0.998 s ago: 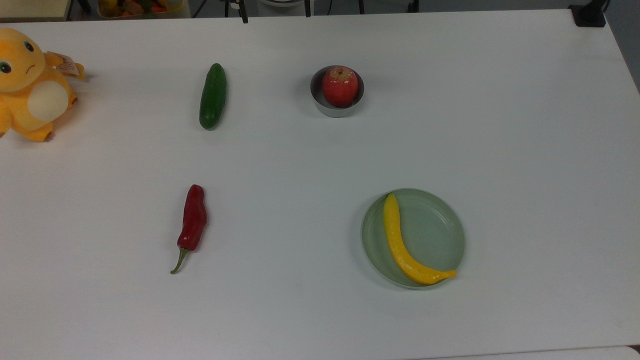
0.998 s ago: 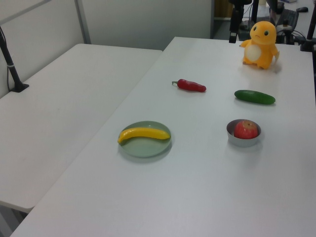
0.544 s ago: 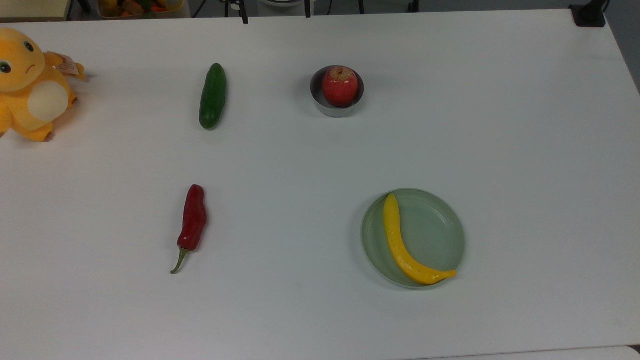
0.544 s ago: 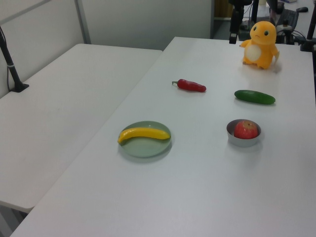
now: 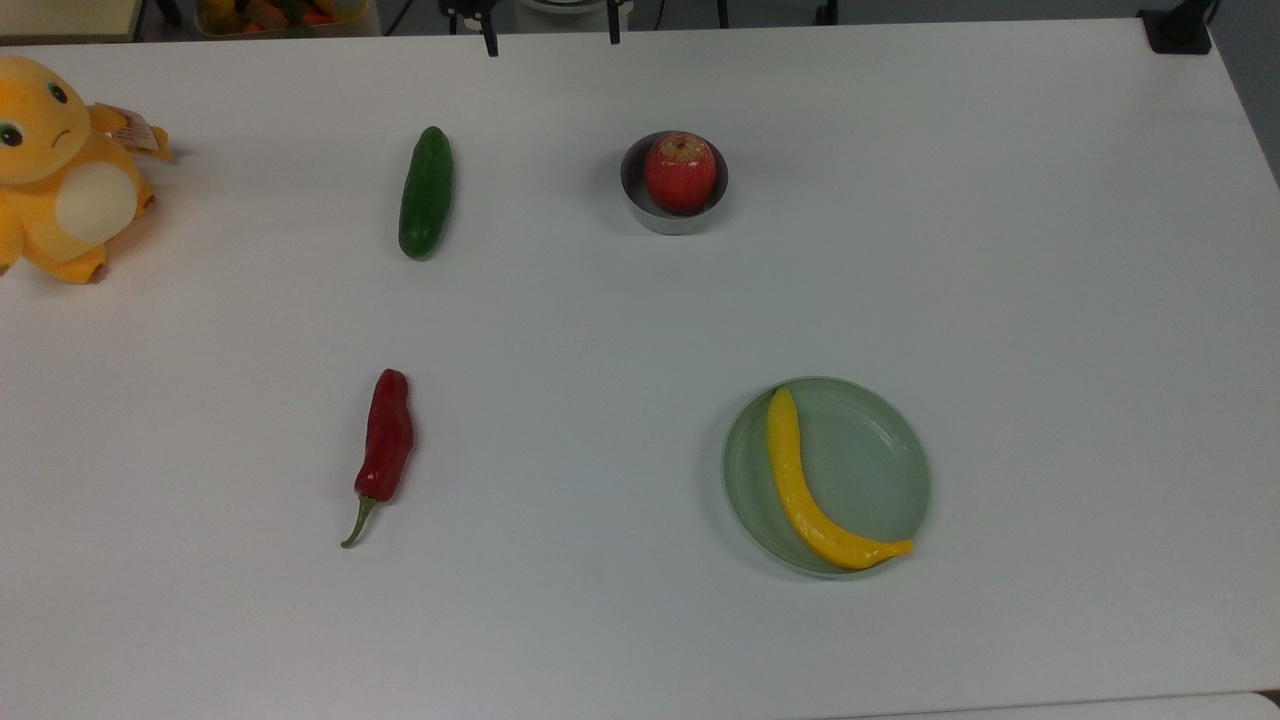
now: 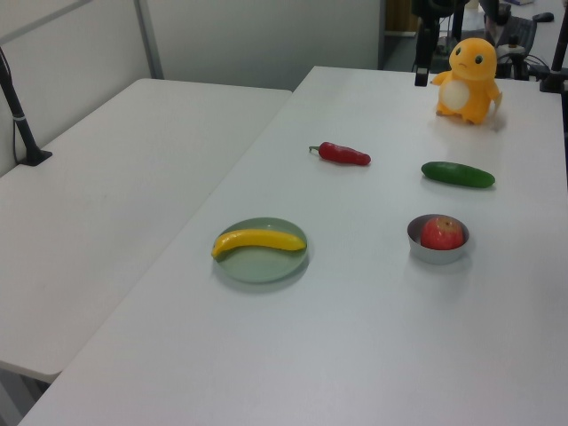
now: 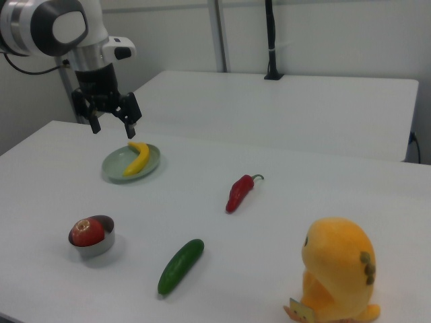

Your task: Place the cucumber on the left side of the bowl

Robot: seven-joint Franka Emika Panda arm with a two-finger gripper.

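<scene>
While the claw (image 7: 112, 120) hangs in the air with its two fingers spread apart and nothing between them, up at the right view's far left over the tabletop (image 7: 283, 222), the cucumber (image 5: 426, 192) just lies flat on the white surface, not touched by anything. In the top view it's to the left of the bowl (image 5: 640, 205), well apart from it, lying lengthwise along the near-far direction. The bowl is a little grey metal one with a red apple (image 5: 680, 172) sitting inside, pretty much filling it. In the right view the cucumber (image 7: 180, 266) is near the camera, to the right of the bowl (image 7: 94, 246), and the claw is way off from both, closer to the pale green plate (image 7: 114, 165). That plate has a yellow banana (image 5: 810, 490) lying curved across it; in the top view it's at the near right. A red chilli (image 5: 385, 445) with a green stem lies on the top view's left, nearer than the cucumber and apart from it. An orange plush toy (image 5: 60, 170) sits at the top view's far left edge. In the left view the cucumber (image 6: 458, 174) lies between the plush toy (image 6: 467, 80) and the bowl (image 6: 437, 250).
</scene>
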